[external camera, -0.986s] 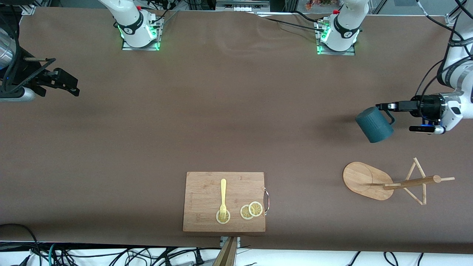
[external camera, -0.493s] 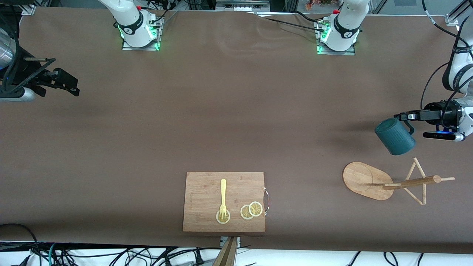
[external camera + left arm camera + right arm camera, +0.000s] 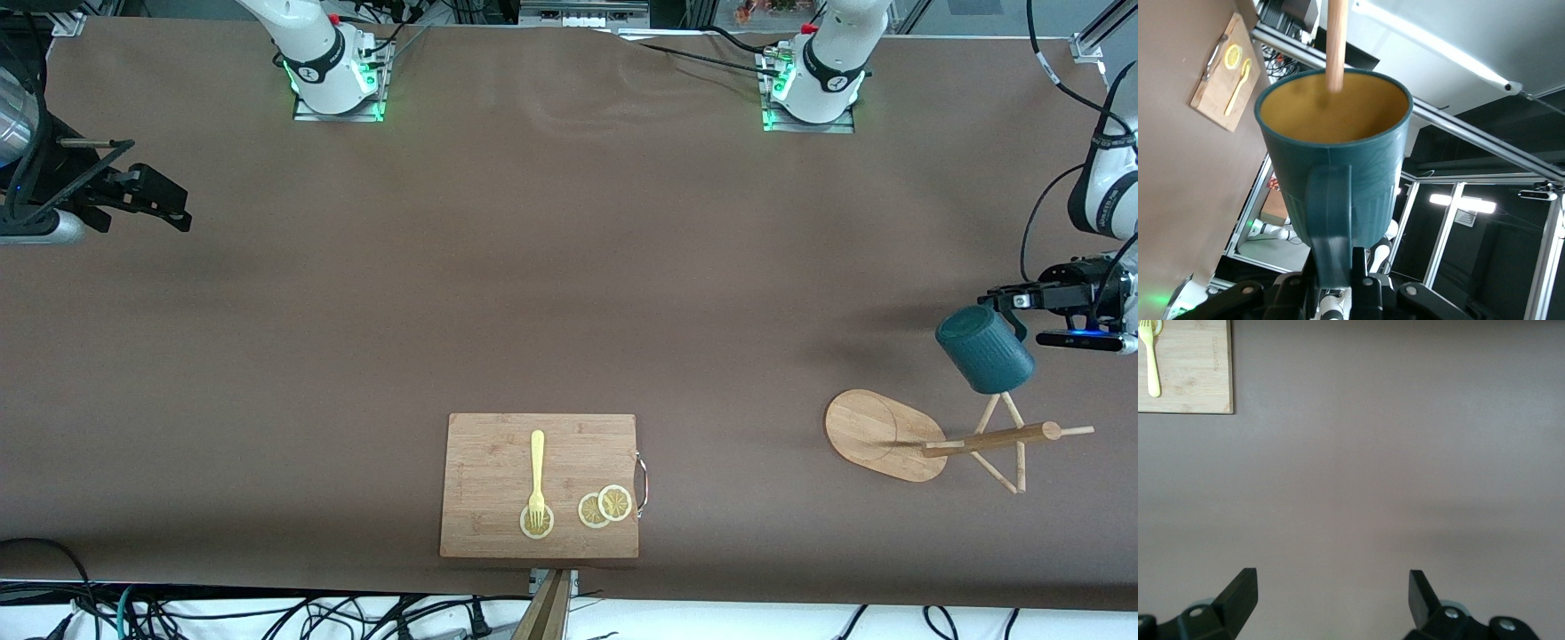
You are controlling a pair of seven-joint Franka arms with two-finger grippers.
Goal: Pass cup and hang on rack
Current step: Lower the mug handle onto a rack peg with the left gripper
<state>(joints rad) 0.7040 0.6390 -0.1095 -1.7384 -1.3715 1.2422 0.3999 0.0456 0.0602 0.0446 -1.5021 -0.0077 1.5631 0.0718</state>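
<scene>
The dark teal cup [image 3: 985,349] with a mustard-yellow inside hangs in the air by its loop handle. My left gripper [image 3: 1011,300] is shut on that handle, over the table at the left arm's end. The cup is just above the upper pegs of the wooden rack [image 3: 965,438], which has an oval base and a round pole. In the left wrist view the cup [image 3: 1338,167] fills the middle, its handle clamped between my left gripper's [image 3: 1341,267] fingers, and a rack peg [image 3: 1336,40] crosses its open mouth. My right gripper [image 3: 164,206] is open and empty at the right arm's end; it also shows in the right wrist view [image 3: 1331,587].
A rectangular wooden cutting board [image 3: 498,453] lies near the front edge, bearing a yellow fork [image 3: 537,476] and lemon slices [image 3: 605,505]. The two arm bases stand along the table's farthest edge. Cables hang along the front edge.
My left gripper has carried the cup toward the left arm's end and down the front view, from well short of the rack to just above its upper pegs. The right arm has not moved.
</scene>
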